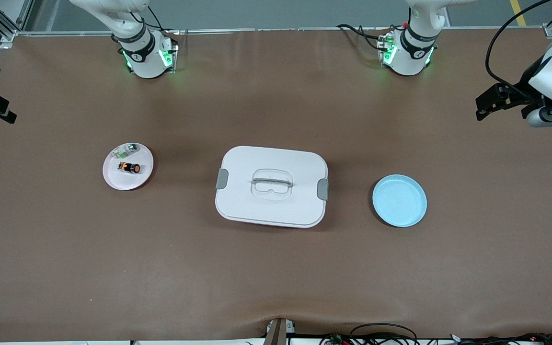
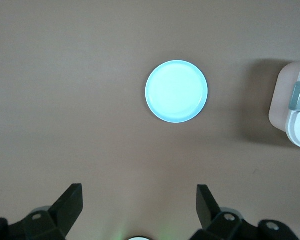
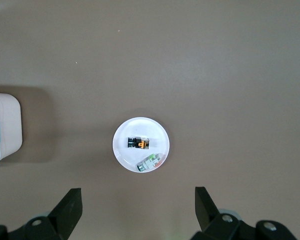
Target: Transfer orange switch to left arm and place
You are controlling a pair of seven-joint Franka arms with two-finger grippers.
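The orange switch (image 1: 129,167) (image 3: 139,143), a tiny black cylinder with orange marks, lies on a small white plate (image 1: 113,183) (image 3: 154,131) toward the right arm's end of the table. The white box (image 1: 257,206) (image 2: 295,115) (image 3: 4,125) with grey latches stands at the table's middle. My right gripper (image 3: 138,190) hangs open and empty high over the table beside the white plate; only part of it (image 1: 3,111) shows in the front view. My left gripper (image 1: 480,108) (image 2: 139,187) hangs open and empty high over the left arm's end of the table.
A small green-and-white component (image 1: 127,151) (image 3: 150,162) shares the white plate with the switch. A blue plate (image 1: 399,200) (image 2: 176,91) holding nothing lies between the box and the left arm's end. Brown table surface surrounds all three.
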